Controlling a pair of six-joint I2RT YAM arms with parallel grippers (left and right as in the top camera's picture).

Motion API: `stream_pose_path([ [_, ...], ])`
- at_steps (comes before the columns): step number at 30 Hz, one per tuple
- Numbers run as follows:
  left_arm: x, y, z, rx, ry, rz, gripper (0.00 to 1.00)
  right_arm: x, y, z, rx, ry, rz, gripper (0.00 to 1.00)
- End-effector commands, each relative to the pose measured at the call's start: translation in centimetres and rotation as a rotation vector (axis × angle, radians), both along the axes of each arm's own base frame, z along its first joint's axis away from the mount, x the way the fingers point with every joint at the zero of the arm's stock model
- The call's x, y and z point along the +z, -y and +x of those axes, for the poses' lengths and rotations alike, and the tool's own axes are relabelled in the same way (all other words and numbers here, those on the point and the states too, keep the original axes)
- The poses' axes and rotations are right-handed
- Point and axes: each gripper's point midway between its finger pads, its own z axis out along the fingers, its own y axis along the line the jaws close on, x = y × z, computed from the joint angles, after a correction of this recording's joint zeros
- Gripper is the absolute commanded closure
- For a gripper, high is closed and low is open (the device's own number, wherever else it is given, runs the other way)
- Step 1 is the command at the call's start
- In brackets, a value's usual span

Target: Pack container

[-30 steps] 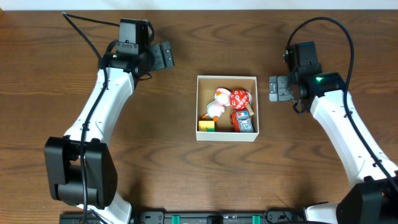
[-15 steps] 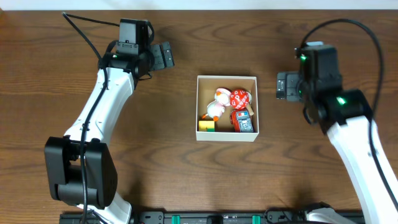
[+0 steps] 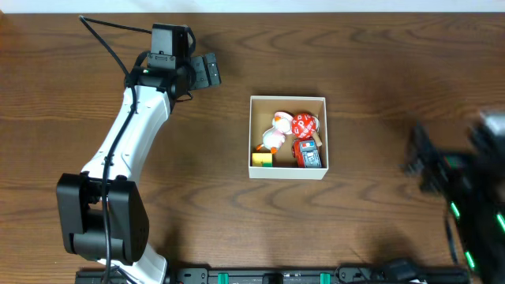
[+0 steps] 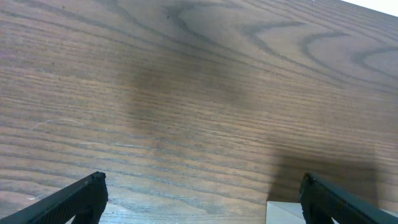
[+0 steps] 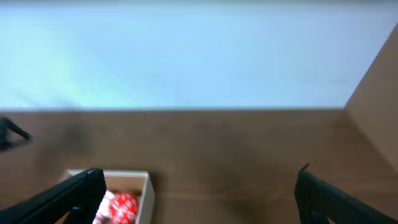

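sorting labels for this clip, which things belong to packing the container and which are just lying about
Job: container, with duck, red ball, yellow block and toy car inside it.
Lying about: none in view; outside the container only the table shows.

From above: left arm (image 3: pixel 130 134) reaches from its near base to far left, left gripper (image 3: pixel 213 71) pointing right, jaws wide apart, empty. Right edge: right arm (image 3: pixel 465 197) blurred, right gripper (image 5: pixel 199 186) jaws wide, empty.
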Motion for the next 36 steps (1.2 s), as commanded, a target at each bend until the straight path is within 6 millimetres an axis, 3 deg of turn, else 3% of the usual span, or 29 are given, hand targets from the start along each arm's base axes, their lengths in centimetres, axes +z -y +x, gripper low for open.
stream_pose_path([
  [1,1.7,-0.1,0.1,0.002,0.038,0.000,0.02,0.6,0.1,-3.9,0.047,0.095,0.071,0.01],
  [5,1.7,-0.1,0.1,0.002,0.039,0.000,0.02,-1.0,0.5,-7.0,0.051,0.163,0.115,0.01],
  [8,1.7,-0.1,0.1,0.002,0.038,0.000,0.02,-3.9,1.1,-7.2,0.010,0.154,0.112,0.01],
  [11,1.7,-0.1,0.1,0.002,0.038,0.000,0.02,-7.2,1.6,-5.7,-0.038,0.134,0.107,0.01],
  [15,1.7,-0.1,0.1,0.002,0.038,0.000,0.02,-11.2,1.7,-2.3,-0.068,0.126,0.132,0.01],
  [18,1.7,-0.1,0.1,0.002,0.038,0.000,0.02,-13.9,1.4,0.3,-0.043,0.142,0.137,0.01],
  [23,1.7,-0.1,0.1,0.002,0.038,0.000,0.02,-17.8,1.1,2.9,-0.026,0.170,0.140,0.01],
  [30,1.7,-0.1,0.1,0.002,0.038,0.000,0.02,-22.3,1.6,3.9,-0.047,0.133,0.137,0.01],
  [36,1.7,-0.1,0.1,0.002,0.038,0.000,0.02,-24.3,1.8,3.8,-0.056,0.128,0.121,0.01],
])
